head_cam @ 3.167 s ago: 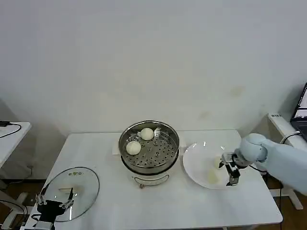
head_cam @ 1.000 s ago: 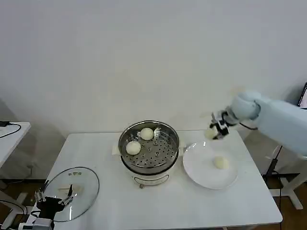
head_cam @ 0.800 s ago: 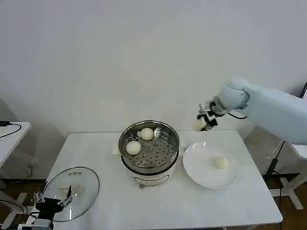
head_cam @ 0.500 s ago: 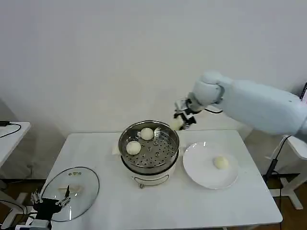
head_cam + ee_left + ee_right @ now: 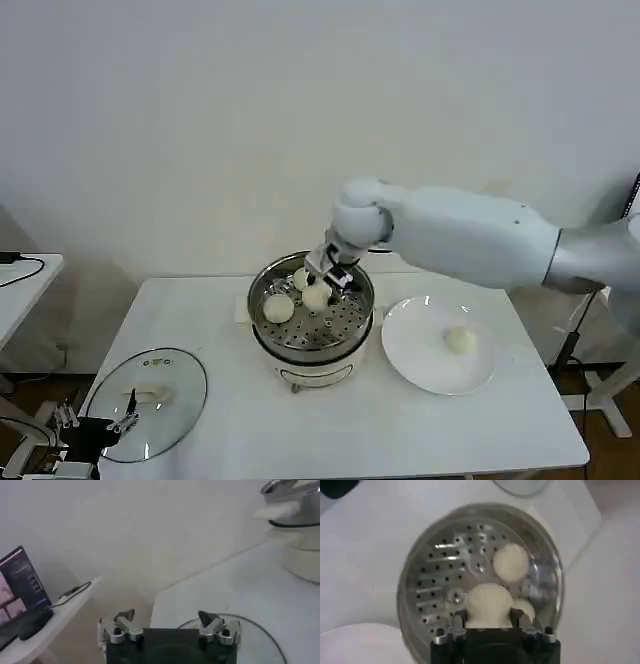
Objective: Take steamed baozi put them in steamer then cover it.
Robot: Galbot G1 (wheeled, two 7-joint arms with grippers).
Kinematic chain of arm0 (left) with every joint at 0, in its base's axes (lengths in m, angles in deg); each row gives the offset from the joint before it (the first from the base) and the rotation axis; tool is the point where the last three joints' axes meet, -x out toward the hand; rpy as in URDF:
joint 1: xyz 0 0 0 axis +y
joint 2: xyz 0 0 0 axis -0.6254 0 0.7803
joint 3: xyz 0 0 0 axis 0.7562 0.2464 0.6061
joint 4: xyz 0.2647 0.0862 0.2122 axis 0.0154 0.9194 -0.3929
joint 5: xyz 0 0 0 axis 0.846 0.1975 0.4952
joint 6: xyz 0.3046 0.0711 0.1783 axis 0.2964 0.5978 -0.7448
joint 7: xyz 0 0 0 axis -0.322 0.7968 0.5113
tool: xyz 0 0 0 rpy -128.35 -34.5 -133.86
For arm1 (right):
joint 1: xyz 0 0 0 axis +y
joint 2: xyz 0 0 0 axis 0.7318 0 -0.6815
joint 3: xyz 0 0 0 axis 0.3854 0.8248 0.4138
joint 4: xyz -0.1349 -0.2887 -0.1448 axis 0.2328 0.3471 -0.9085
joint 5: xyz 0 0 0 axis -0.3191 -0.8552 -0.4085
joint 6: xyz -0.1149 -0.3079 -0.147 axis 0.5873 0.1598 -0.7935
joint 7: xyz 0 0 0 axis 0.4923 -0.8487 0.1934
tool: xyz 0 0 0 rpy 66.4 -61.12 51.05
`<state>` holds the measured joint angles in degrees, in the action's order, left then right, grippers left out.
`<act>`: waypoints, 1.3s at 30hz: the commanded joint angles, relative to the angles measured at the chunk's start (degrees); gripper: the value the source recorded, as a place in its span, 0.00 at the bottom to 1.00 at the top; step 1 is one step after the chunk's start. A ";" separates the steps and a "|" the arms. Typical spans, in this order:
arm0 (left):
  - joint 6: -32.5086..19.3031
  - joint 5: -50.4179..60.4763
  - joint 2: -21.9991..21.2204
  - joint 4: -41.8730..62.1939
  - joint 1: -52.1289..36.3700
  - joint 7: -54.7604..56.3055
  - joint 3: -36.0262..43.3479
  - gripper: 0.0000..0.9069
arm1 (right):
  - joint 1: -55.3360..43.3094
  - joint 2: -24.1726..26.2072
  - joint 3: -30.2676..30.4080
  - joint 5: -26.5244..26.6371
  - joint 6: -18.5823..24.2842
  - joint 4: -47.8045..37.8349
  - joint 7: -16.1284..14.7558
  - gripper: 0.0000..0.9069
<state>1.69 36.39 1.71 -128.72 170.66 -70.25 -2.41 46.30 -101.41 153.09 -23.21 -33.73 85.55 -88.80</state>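
1. Head view: my right gripper [image 5: 322, 280] hangs over the steamer [image 5: 355, 310], jaws closed on a bun [image 5: 317, 297], still too high to release beside two buns [image 5: 277, 309] inside. One bun [image 5: 461, 340] waits on the plate [image 5: 420, 370].
2. Left wrist view: left gripper [image 5: 170, 630] parked at the table [image 5: 240, 580] edge, jaws spread, empty, by the lid [image 5: 260, 640].
3. Right wrist view: bare perforated floor [image 5: 440, 585] leaves room.

A white desk [image 5: 340, 425] carries a steamer [image 5: 310, 318] at its middle, a white plate [image 5: 425, 360] just to the right, and a glass cover [image 5: 150, 400] near the front-left corner.
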 commanded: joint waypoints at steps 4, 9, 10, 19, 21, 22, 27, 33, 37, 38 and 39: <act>-0.29 0.03 -0.52 0.72 -0.17 -0.04 0.00 1.00 | 2.97 -2.67 1.72 -9.22 7.96 0.06 0.57 0.63; -0.33 0.05 -0.53 1.01 -0.42 0.00 0.04 1.00 | 3.11 -2.75 1.85 -8.99 9.55 0.64 1.00 0.63; -0.34 0.04 -0.50 1.04 -0.43 0.01 0.03 1.00 | 3.15 -2.80 1.86 -8.92 9.77 0.71 1.06 0.63; -0.51 0.02 -0.58 1.20 -0.32 0.07 -0.09 1.00 | 3.94 -3.33 2.07 -10.85 11.96 0.03 1.62 0.63; -0.54 0.02 -0.62 1.20 -0.35 0.07 -0.08 1.00 | 4.14 -3.27 2.12 -11.05 12.27 0.03 1.67 0.63; -0.53 0.02 -0.64 1.20 -0.37 0.08 -0.08 1.00 | 4.21 -3.22 2.17 -11.15 12.44 0.11 1.67 0.63; -0.56 0.02 -0.68 1.27 -0.40 0.06 -0.03 1.00 | 4.26 -2.84 2.36 -11.30 12.78 0.34 1.54 0.63; -0.57 0.05 -0.68 1.36 -0.56 0.04 0.11 1.00 | 4.70 -2.95 2.80 -11.29 12.71 0.31 1.86 0.63; -0.56 0.04 -0.59 1.47 -0.73 0.06 0.20 1.00 | 5.00 -3.31 2.70 -11.10 12.62 0.15 2.06 0.64; -0.55 0.05 -0.58 1.50 -0.76 0.06 0.19 1.00 | 5.01 -3.34 2.70 -11.12 12.63 0.06 2.04 0.66; -0.56 0.04 -0.56 1.49 -0.74 0.07 0.18 1.00 | 4.97 -3.34 2.74 -11.05 12.68 0.01 2.01 0.72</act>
<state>1.12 36.42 1.06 -127.28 169.95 -70.19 -2.23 51.04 -104.60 155.64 -33.93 -21.55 85.53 -86.93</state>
